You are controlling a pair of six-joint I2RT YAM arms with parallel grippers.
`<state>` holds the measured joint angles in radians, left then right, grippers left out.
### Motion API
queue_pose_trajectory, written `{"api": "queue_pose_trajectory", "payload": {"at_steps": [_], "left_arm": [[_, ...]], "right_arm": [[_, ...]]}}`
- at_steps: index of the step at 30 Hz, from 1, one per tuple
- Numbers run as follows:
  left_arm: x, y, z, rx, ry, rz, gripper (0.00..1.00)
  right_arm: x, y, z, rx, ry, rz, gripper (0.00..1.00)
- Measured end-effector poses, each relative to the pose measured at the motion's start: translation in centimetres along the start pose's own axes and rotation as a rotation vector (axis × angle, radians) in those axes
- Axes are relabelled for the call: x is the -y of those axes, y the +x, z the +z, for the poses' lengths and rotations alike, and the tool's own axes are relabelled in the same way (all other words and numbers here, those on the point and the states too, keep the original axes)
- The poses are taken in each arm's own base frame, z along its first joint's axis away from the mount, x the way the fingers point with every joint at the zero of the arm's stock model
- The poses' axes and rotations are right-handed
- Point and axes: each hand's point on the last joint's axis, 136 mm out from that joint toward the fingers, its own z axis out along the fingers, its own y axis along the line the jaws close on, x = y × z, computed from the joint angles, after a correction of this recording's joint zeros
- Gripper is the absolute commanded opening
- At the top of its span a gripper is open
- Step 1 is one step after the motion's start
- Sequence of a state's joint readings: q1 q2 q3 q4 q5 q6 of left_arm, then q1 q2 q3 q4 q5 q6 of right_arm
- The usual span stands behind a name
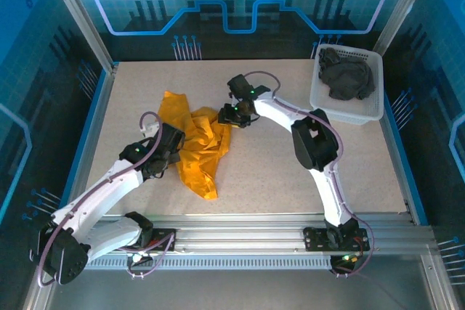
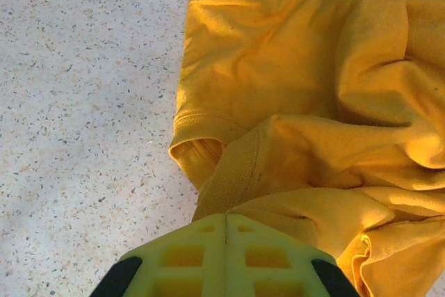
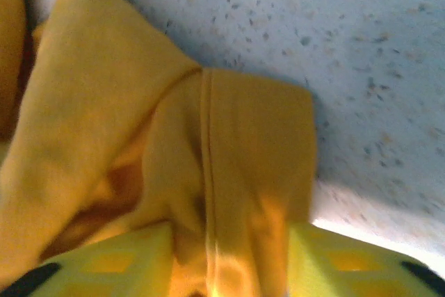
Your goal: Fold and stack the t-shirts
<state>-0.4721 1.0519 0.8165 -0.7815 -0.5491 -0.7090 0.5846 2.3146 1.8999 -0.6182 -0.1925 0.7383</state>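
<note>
Yellow-green fingers of the right gripper (image 3: 229,236) sit closest in the right wrist view. They are closing on a hemmed band of the mustard-orange t-shirt (image 3: 90,123), which runs down between the two pads. From above, that right gripper (image 1: 227,115) is at the shirt's upper right edge, just off the table (image 1: 290,172).

On the other side, the left gripper (image 2: 226,219) has its fingers pressed together, only a thin seam between them. A ribbed hem of the mustard-orange t-shirt (image 2: 299,67) bunches below the tips. The gripper appears to be shut on nothing, above that edge. In the top view the left gripper (image 1: 171,152) is at the shirt's left side.

Between the two grippers the mustard-orange t-shirt (image 1: 200,147) lies crumpled and twisted in the middle of the table, one end trailing toward the near edge. The charcoal t-shirt (image 1: 347,72) is heaped in the white basket (image 1: 341,112) at the far right corner, well apart from both arms.

The step in hand looks like spreading the first shirt, with no fold made yet. The next move probably calls for gripping both edges and drawing them apart, lifting enough for the creases to fall out, then laying the cloth flat.
</note>
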Motion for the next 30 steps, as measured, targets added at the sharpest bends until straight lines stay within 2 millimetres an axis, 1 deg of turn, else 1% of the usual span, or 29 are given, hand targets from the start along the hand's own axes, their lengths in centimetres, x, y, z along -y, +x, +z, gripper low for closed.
{"api": "queue_pose_trajectory", "payload": {"at_steps": [2, 3, 4, 6, 8, 9, 12, 15, 17, 20, 23, 25, 27, 30], "left_arm": [[0.1, -0.1, -0.1, -0.001, 0.004, -0.001, 0.0], [0.1, -0.2, -0.2, 0.0, 0.007, -0.003, 0.0], [0.3, -0.4, -0.4, 0.003, 0.012, -0.005, 0.0], [0.7, -1.2, -1.0, 0.016, 0.028, -0.016, 0.0], [1.5, -2.5, -2.0, 0.037, 0.059, -0.034, 0.0], [1.8, -3.2, -2.5, 0.05, 0.073, -0.044, 0.0], [3.2, -6.6, -4.7, 0.108, 0.131, -0.095, 0.0], [4.3, -10.8, -7.4, 0.191, 0.199, -0.172, 0.0], [4.6, -13.9, -9.6, 0.259, 0.249, -0.226, 0.0], [4.8, -17.7, -12.9, 0.357, 0.324, -0.287, 0.0], [5.0, -20.8, -16.5, 0.453, 0.403, -0.324, 0.0], [5.2, -22.1, -18.6, 0.499, 0.456, -0.336, 0.0], [5.4, -23.1, -20.7, 0.537, 0.52, -0.346, 0.0], [5.4, -23.5, -23.4, 0.576, 0.609, -0.354, 0.0]], "right_arm": [[0.4, 0.2, 1.0, -0.014, 0.01, 0.012, 0.04], [0.7, 0.4, 1.2, -0.02, 0.016, 0.018, 0.0], [0.9, 0.5, 1.2, -0.023, 0.021, 0.033, 0.0], [1.0, 0.3, 0.7, -0.01, 0.024, 0.044, 0.0], [1.0, -0.4, -1.1, 0.028, 0.029, 0.048, 0.0], [0.7, -0.8, -2.4, 0.051, 0.024, 0.049, 0.0], [-0.5, -3.3, -8.1, 0.165, -0.017, 0.054, 0.0], [-1.8, -6.5, -16.2, 0.322, -0.076, 0.058, 0.0], [-2.6, -8.5, -21.8, 0.438, -0.118, 0.052, 0.0], [-4.0, -9.8, -28.8, 0.574, -0.171, 0.029, 0.0], [-5.3, -9.6, -33.6, 0.657, -0.201, -0.009, 0.0], [-5.9, -8.9, -36.1, 0.696, -0.213, -0.033, 0.0], [-6.0, -7.9, -38.5, 0.735, -0.212, -0.049, 0.0], [-6.0, -5.8, -42.3, 0.806, -0.221, -0.079, 0.0]]}}
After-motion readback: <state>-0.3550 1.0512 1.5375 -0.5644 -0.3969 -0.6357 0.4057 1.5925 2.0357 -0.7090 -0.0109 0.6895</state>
